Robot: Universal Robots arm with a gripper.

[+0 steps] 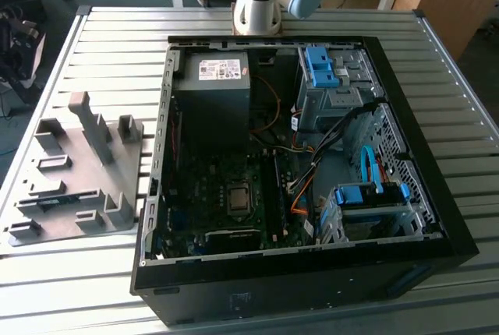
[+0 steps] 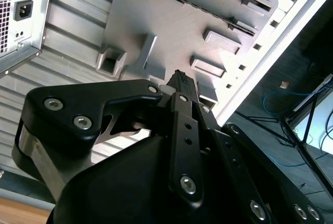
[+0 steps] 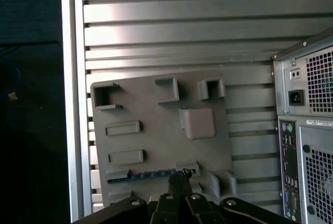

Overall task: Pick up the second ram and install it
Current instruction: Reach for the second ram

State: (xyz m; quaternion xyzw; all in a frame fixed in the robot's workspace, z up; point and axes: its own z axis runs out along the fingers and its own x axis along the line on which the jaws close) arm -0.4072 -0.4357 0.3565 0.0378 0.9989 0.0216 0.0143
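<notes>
Open computer case (image 1: pixel 273 297) beside grey fixture block (image 1: pixel 74 181), on slatted table (image 1: pixel 132 27).

In the exterior view you have soft, even light: the metal slats of the counter (image 1: pixel 109 39) shine pale, while the inside of the computer case (image 1: pixel 444 210) is dim. In the second wrist view, glare burns the counter's far edge to white, and the black pincer (image 2: pixel 179 81) lies in shade. In the first wrist view, bright bands cross the slats, the grey fixture block (image 3: pixel 161 130) throws short shadows, and the floor (image 3: pixel 31 104) is nearly black.
</notes>
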